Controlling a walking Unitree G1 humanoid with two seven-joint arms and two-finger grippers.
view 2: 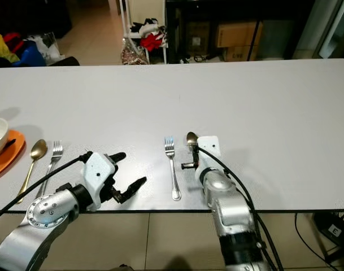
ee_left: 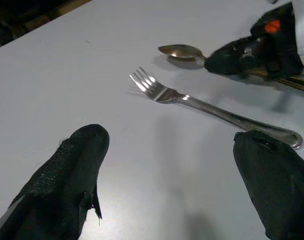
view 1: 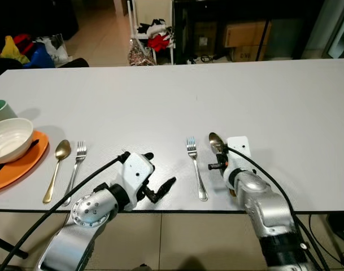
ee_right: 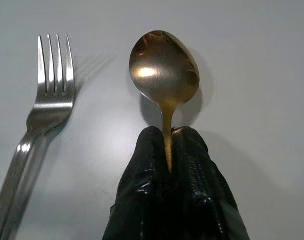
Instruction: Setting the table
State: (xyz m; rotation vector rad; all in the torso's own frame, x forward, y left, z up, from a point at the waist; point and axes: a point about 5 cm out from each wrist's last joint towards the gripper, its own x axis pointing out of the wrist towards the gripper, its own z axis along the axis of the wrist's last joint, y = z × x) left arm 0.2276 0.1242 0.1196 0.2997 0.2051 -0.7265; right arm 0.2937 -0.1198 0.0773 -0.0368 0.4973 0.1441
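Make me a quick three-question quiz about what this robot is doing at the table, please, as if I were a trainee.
1. True or false: the right gripper is shut on the neck of the gold spoon.
2. Which lies nearest the held spoon? A) the orange plate B) a silver fork C) the green cup
3. Fill in: the left gripper hovers over the white table with its jaws ____.

Key
1. True: its jaws pinch the handle just below the bowl.
2. B: the fork lies beside it, on the robot's left of it.
3. Open, holding nothing.
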